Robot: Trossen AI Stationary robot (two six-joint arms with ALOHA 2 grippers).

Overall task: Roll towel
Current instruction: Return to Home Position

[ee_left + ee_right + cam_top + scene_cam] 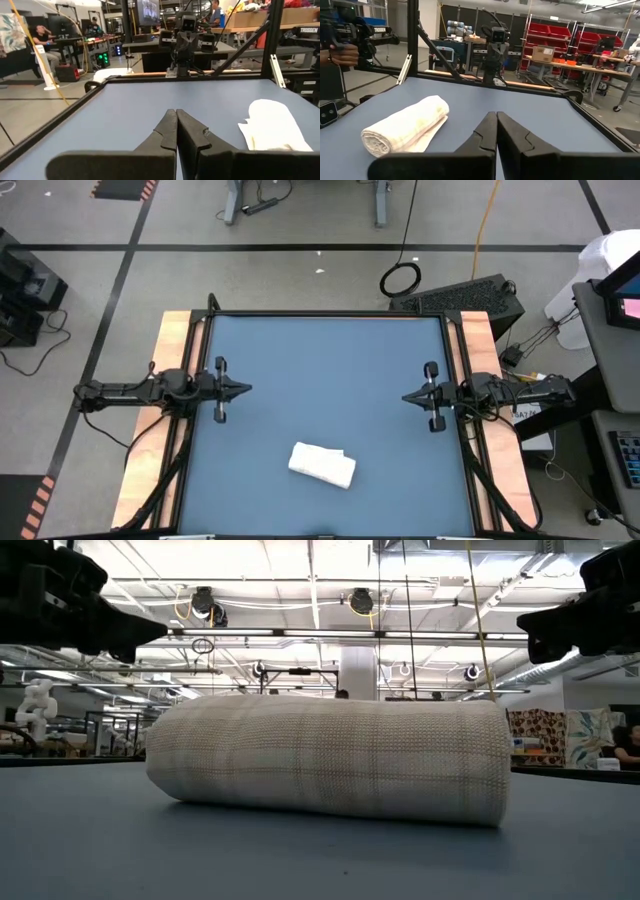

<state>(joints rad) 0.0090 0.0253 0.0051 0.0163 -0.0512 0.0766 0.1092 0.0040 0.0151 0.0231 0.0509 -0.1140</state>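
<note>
Now the towel [322, 464] lies rolled in the lower middle of the high view, on the blue table [330, 360], a little slanted and toward the lower edge. The left gripper [243, 390] sits at the middle left of the frame and the right gripper [408, 396] at the middle right. Both are well apart from the roll, with fingers pressed together and nothing in them.

The main risk, I judge, is the roll loosening by itself. The cloth is thin and soft, nothing pins it, and a loose flap [434, 129] pokes out from under one end in the right wrist view. If that tail slackens, the outer turn could open. A bump looks unlikely, since both arms show only at the upper corners of the low view, clear of the roll.
</note>
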